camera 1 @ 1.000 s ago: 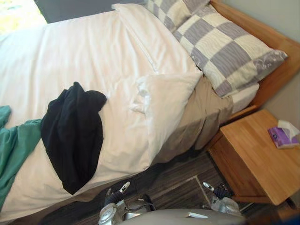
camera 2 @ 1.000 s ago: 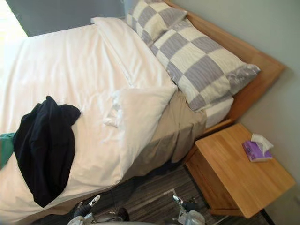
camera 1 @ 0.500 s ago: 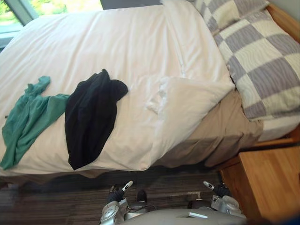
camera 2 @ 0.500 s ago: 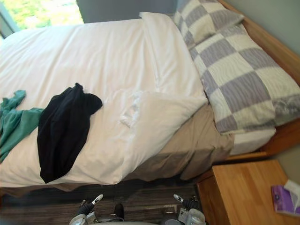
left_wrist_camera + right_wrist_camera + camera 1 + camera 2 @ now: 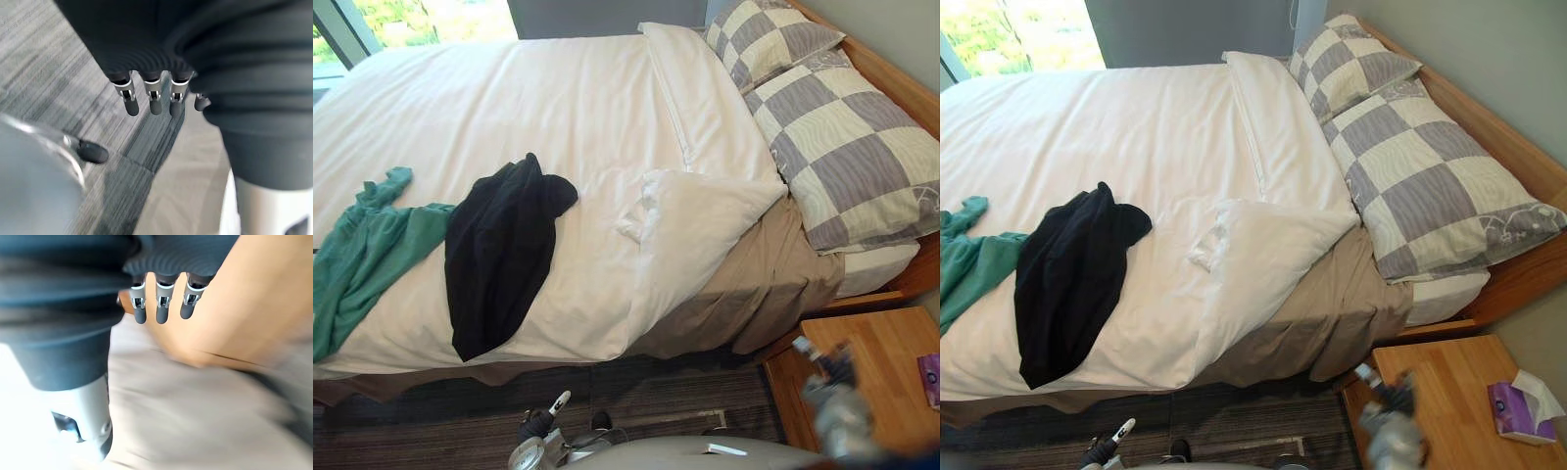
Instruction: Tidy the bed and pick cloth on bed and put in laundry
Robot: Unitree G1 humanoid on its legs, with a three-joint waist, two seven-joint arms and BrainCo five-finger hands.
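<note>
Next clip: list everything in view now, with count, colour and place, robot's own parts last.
crumpled black cloth: 1, black, on duvet at bed's near edge
crumpled green cloth: 1, green, beside it, robot's left
white duvet: 1, white, covering bed, corner folded back
beige sheet: 1, beige, bared under that corner
checked fabric pillows: 2, grey-cream, against headboard
wooden headboard: 1, light brown, bed's head
wooden nightstand: 1, light brown, right of bed
purple tissue box: 1, purple, on nightstand
left hand: 1, silver, open, above grey floor
right hand: 1, silver, open, by nightstand
</note>
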